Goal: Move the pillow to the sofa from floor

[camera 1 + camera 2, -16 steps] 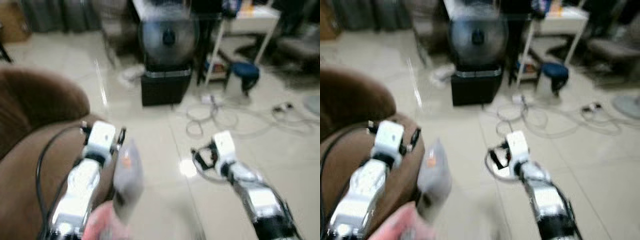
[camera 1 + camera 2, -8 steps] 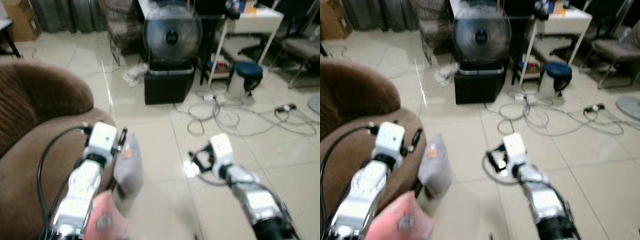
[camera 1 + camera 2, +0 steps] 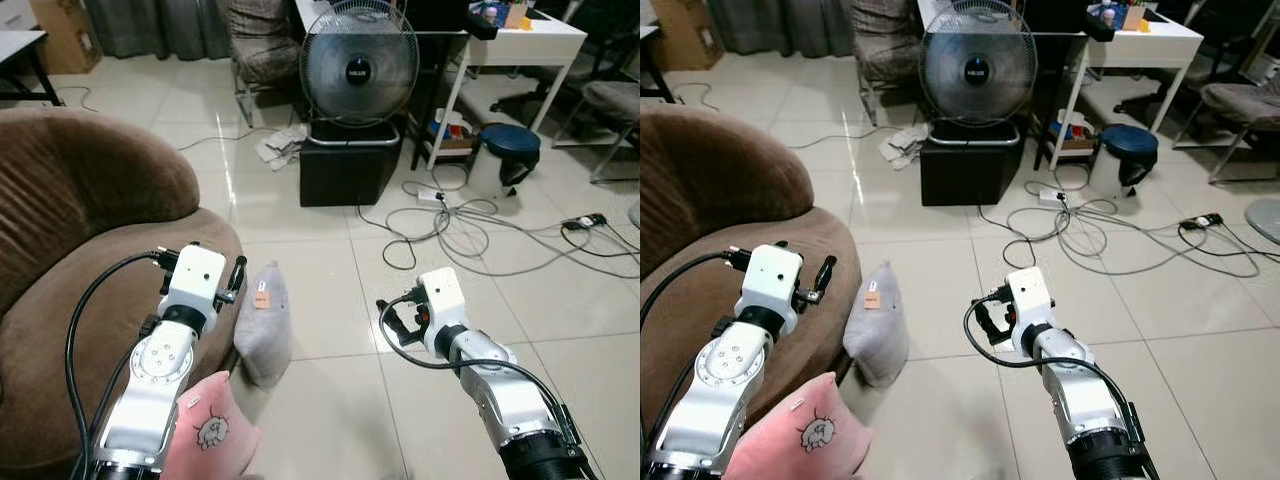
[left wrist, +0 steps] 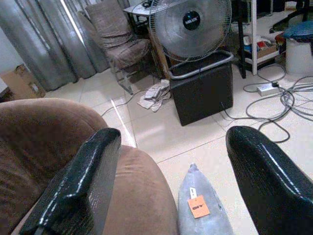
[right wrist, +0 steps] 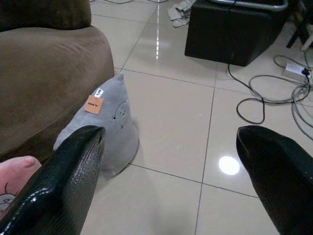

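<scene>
Grey pillow [image 3: 263,324]: upright on the floor [image 3: 330,270], leaning against the brown sofa [image 3: 70,250] front.
My left gripper [image 4: 171,161]: released, above the sofa edge.
My right gripper [image 5: 171,161]: released, empty, over the floor near the pillow.
Pink pillow [image 3: 800,440]: beside the grey one.

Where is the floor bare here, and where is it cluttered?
Bare tiles lie between the grey pillow and the right gripper. Cables crowd the floor right of the fan; the sofa borders the left.
</scene>
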